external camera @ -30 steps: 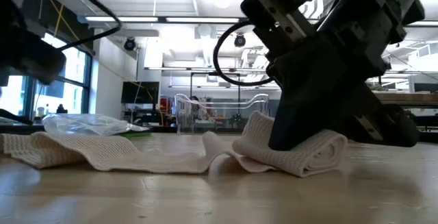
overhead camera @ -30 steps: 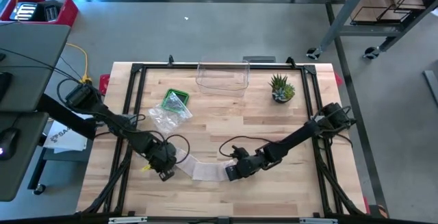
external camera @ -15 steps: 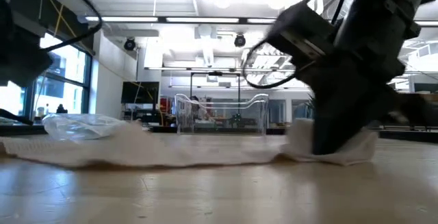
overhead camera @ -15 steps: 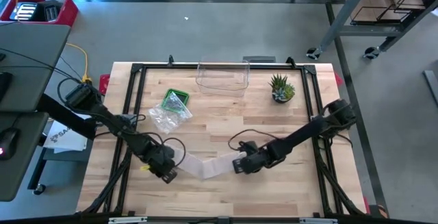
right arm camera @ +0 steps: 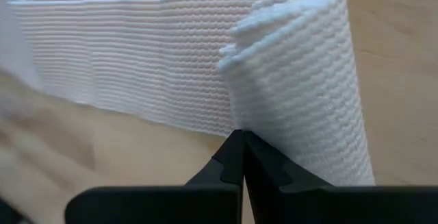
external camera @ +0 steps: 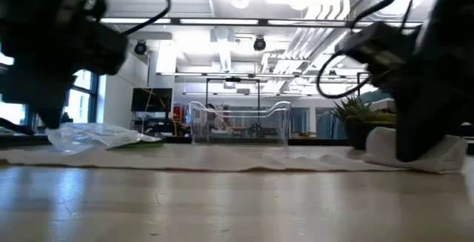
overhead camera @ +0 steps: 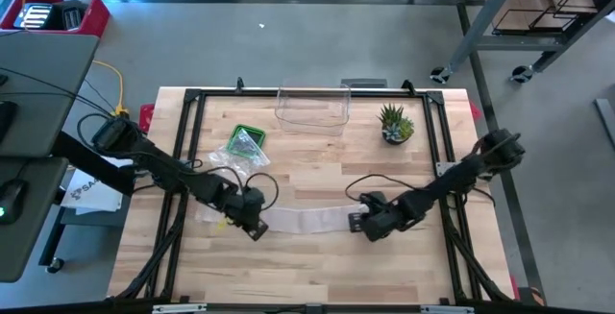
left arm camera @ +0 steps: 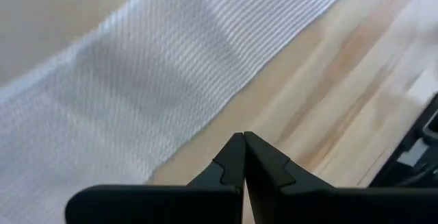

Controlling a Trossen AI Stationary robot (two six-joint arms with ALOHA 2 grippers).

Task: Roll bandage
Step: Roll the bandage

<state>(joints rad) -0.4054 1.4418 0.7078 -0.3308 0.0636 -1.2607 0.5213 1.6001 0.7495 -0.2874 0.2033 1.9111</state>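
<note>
A white bandage (overhead camera: 306, 220) is laid flat across the lower centre of the high view, on a wooden worktop (overhead camera: 317, 175). The left tool (overhead camera: 252, 224), fingers pressed together and empty, hovers above the strip, in from its left end; the right tool (overhead camera: 369, 224), equally closed, is pressed against the folded, partly rolled end (right arm camera: 301, 80) at the right. The roll is best turned evenly along the strip (which looks loose). Bare wood lies below; a plastic bag (overhead camera: 233, 164) and potted plant (overhead camera: 395, 123) sit higher up.

bandage (overhead camera: 306, 220) — white, ribbed | table (overhead camera: 317, 266) — pale wood | tray (overhead camera: 246, 143) — green
</note>
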